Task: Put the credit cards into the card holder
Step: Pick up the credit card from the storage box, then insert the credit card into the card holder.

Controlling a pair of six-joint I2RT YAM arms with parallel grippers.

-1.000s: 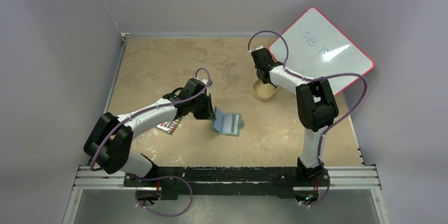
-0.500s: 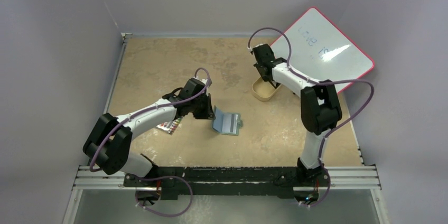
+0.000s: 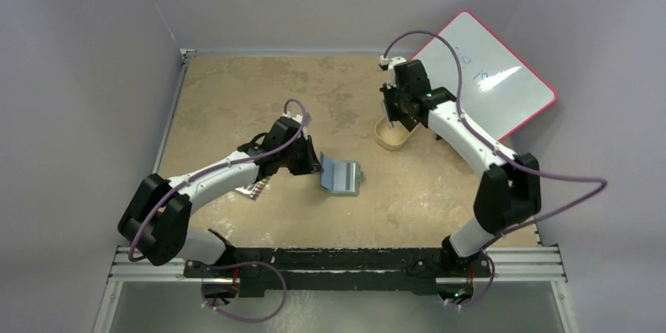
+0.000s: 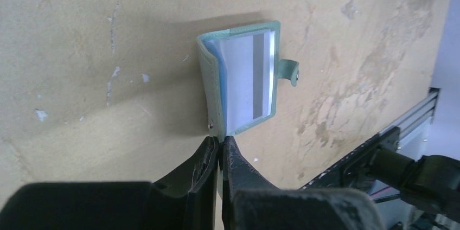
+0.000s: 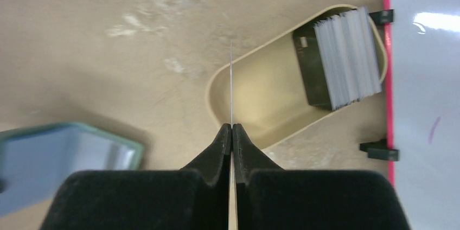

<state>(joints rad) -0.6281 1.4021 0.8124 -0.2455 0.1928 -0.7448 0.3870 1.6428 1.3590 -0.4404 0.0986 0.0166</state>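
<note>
Right wrist: card (image 5: 231, 81) edge-on, a sliver, apparently in pincer (image 5: 232, 128).

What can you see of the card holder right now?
The card holder is a small dull-green wallet held open just above the tan table. One cover is flat; the other stands raised, its corner pinched by the shut left fingers. Clear sleeves fan between, the front one showing a pale card with a dark stripe. A snap tab sticks out from the flat cover's edge.
</note>
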